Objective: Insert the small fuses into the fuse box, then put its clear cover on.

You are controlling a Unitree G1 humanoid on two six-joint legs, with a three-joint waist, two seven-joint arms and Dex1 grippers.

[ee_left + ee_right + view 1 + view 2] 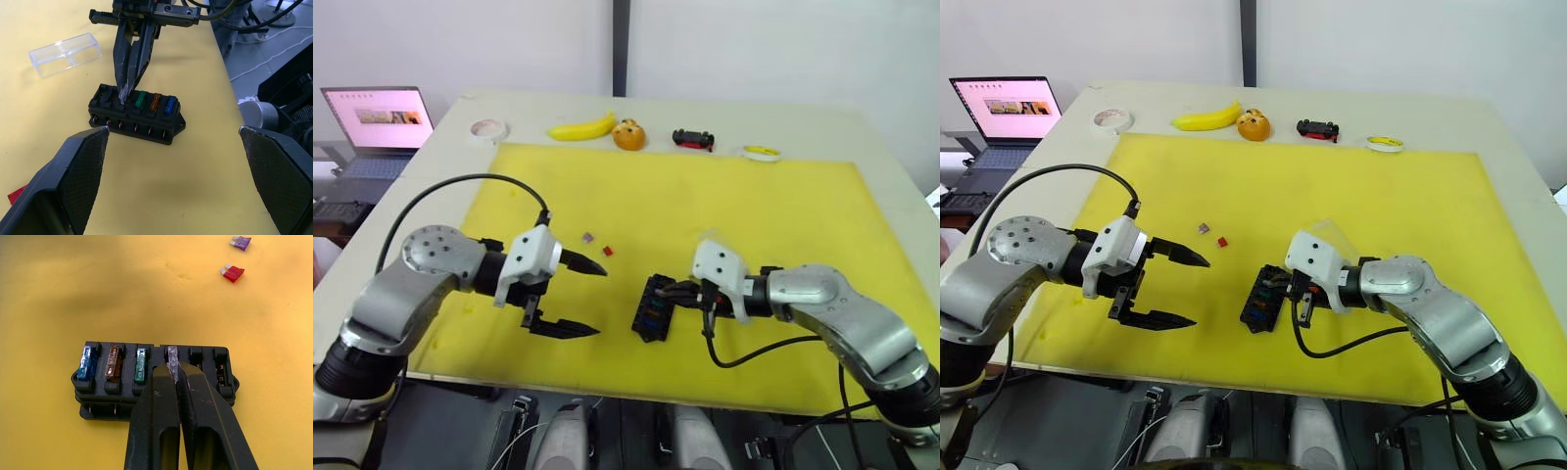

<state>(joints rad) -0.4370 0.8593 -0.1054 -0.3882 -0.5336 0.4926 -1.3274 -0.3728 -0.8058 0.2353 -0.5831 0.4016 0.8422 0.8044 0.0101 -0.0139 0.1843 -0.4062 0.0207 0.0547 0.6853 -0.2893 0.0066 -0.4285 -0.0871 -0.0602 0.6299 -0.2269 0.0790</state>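
My right gripper (173, 374) is pinching a pale grey fuse (172, 358) between closed fingers, seating it in the fuse box (656, 306) at lower centre of the head view; my left gripper (585, 297) is hovering spread wide and empty, just left of the box. Both forearms are reaching inward, low over the yellow mat (754, 215); I am counting three seated fuses, blue (86, 363), amber (113, 363) and green (141, 366); two loose fuses, purple (241, 242) and red (233, 273), are lying on the mat. The clear cover (64, 54) is lying in the left wrist view's upper left.

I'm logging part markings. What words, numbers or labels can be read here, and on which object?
None can be read.
Laptop screen: shows a page, its text too small.
Fuses in the fuse box: any ratings are blurred.
Loose red fuse and purple fuse: no legible marking.
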